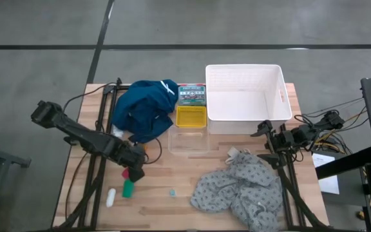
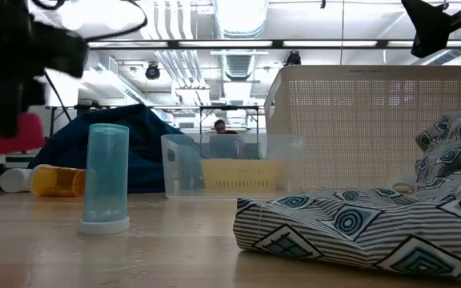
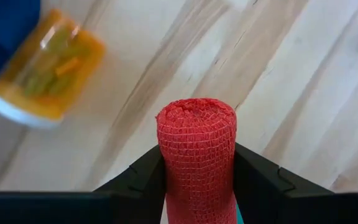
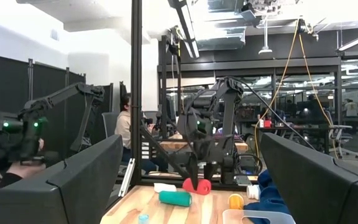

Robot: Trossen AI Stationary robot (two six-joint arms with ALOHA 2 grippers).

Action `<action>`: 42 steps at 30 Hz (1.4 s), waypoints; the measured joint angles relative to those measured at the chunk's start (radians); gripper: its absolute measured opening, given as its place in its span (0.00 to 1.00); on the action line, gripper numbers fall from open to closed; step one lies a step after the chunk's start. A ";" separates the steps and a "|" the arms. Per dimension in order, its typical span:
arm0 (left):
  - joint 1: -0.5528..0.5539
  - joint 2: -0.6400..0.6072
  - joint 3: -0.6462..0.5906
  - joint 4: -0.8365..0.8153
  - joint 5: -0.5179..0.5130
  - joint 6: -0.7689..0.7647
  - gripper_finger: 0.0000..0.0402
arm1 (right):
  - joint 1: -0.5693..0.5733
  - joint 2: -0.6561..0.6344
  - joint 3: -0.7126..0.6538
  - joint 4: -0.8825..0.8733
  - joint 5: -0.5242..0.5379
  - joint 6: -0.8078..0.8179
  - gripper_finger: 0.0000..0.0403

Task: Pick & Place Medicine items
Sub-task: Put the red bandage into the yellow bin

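Now my left gripper (image 3: 197,180) clamps the red tube (image 3: 197,155) lifted for carrying, while my right gripper (image 1: 267,136) waits, jaws apart.

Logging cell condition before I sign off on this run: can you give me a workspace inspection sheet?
Surface: wooden table, no spills seen.
Job's things: red roll in left gripper; green tube, white tube, orange pill bottle, clear blue vial on table.
Clutter: dark blue cloth, grey patterned cloth, white basket, clear tray, yellow tray.
Grippers: left gripper shut on red roll; right gripper open, beside basket.
Cables: bundle off table's right edge.
Surroundings: seated person, other robot arms.
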 joint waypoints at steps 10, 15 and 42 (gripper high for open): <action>0.074 0.000 0.106 0.015 -0.046 0.237 0.39 | 0.000 0.000 0.000 0.000 0.000 0.000 0.94; 0.130 0.000 0.143 0.038 -0.054 0.349 0.39 | 0.000 0.000 0.000 0.000 0.000 0.000 0.94; 0.564 0.003 0.274 0.344 -0.023 0.866 0.39 | 0.000 -0.001 0.000 0.000 0.000 0.000 0.94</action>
